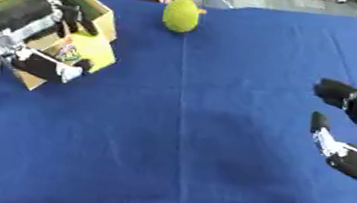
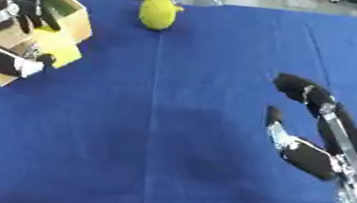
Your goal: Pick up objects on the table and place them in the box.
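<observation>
Left hand [image 1: 35, 47] sits at the open cardboard box [image 1: 99, 8] w/ a yellow flat packet [image 1: 92, 50], fingers curled round it. Round yellow-green fruit [image 1: 181, 15] lies on blue tablecloth [image 1: 213, 129] near far edge. Right hand [image 2: 318, 139] hovers empty, fingers curved apart; right eye view shows its wrist.

Left hand [image 1: 45, 40] at the table's far left corner, arm coming in from the left edge, fingers curled and spread, thumb below. It holds a yellow flat packet. Right hand [image 2: 315, 131] over the table's right side near the right edge, fingers relaxed and curved apart from the thumb, nothing in it.
</observation>
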Controlling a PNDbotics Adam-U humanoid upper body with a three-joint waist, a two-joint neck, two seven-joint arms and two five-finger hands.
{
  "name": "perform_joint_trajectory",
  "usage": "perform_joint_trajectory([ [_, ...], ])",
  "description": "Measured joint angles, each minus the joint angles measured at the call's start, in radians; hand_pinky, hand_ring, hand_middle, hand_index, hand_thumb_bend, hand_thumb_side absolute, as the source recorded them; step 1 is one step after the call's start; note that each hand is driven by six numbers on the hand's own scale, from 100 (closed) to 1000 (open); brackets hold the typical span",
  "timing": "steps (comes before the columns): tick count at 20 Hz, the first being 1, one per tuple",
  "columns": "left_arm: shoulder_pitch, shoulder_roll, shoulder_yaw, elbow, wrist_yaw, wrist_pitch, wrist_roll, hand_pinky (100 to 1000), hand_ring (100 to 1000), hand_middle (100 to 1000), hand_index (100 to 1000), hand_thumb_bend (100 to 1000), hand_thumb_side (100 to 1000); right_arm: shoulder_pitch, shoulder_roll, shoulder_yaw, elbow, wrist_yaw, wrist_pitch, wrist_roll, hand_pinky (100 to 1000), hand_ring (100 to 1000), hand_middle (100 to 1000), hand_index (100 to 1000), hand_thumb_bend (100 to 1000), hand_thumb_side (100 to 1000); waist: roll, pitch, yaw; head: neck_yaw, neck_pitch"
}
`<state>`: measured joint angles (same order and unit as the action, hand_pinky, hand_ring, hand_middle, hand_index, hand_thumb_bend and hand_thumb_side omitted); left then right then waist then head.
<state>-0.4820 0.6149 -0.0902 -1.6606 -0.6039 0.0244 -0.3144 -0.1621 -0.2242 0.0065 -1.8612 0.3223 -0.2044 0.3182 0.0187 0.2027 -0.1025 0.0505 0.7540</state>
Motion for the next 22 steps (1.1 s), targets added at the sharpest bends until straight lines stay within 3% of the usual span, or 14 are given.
perform_joint_trajectory([
  [8, -0.127, -0.001, 0.099, 0.231, -0.049, 0.1, 0.16, 535, 631, 607, 723, 253, 100, 0.005, 0.0, 0.0, 0.001, 0.0, 0.0, 0.0, 876, 846, 793, 893, 100, 382, -0.007, 0.0, -0.002, 0.001, 0.0],
  [12, -0.173, -0.002, 0.12, 0.362, -0.068, 0.129, 0.212, 539, 637, 623, 735, 302, 100, 0.005, 0.0, 0.0, 0.001, 0.0, 0.0, 0.0, 876, 846, 793, 893, 100, 389, -0.007, 0.0, -0.004, 0.001, 0.001],
  [19, -0.213, -0.011, 0.12, 0.562, -0.1, 0.124, 0.246, 581, 683, 677, 765, 332, 104, 0.005, 0.0, 0.0, 0.001, 0.0, -0.001, 0.0, 876, 846, 793, 893, 100, 389, -0.008, 0.0, -0.008, 0.002, 0.001],
  [22, -0.212, -0.013, 0.109, 0.601, -0.114, 0.104, 0.228, 654, 761, 762, 810, 403, 190, 0.005, 0.0, 0.0, 0.001, 0.0, -0.001, 0.001, 876, 846, 793, 893, 100, 389, -0.008, 0.0, -0.008, 0.002, 0.001],
])
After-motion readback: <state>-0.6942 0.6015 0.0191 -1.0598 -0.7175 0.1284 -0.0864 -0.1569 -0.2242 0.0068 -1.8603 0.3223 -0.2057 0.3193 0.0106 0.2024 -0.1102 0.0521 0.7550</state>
